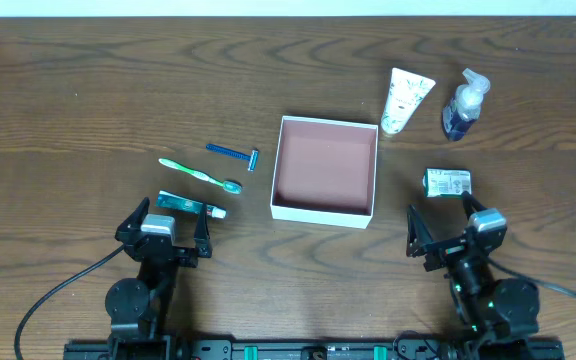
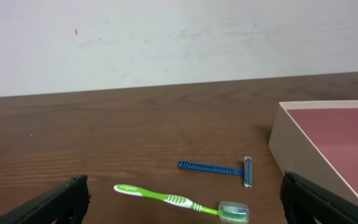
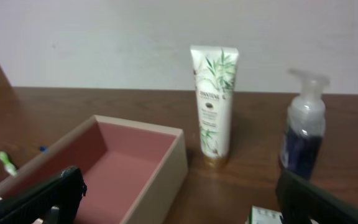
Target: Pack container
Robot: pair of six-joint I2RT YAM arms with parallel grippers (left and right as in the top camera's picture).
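Note:
The container (image 1: 278,165), a shallow square box with white walls and a pink-brown inside, sits at mid-table and holds nothing; it also shows in the left wrist view (image 2: 303,140) and the right wrist view (image 3: 166,165). My left gripper (image 1: 165,232) is open and empty near the front left, just before a green toothbrush (image 1: 200,176) (image 2: 179,200) and a blue razor (image 1: 233,153) (image 2: 216,168). My right gripper (image 1: 455,232) is open and empty at the front right, just before a small green-white packet (image 1: 448,181) (image 3: 265,216).
A teal tube (image 1: 190,205) lies next to the left gripper. A white lotion tube (image 1: 406,100) (image 3: 214,102) and a dark blue pump bottle (image 1: 463,105) (image 3: 303,134) stand at the back right. Cables run along the front edge.

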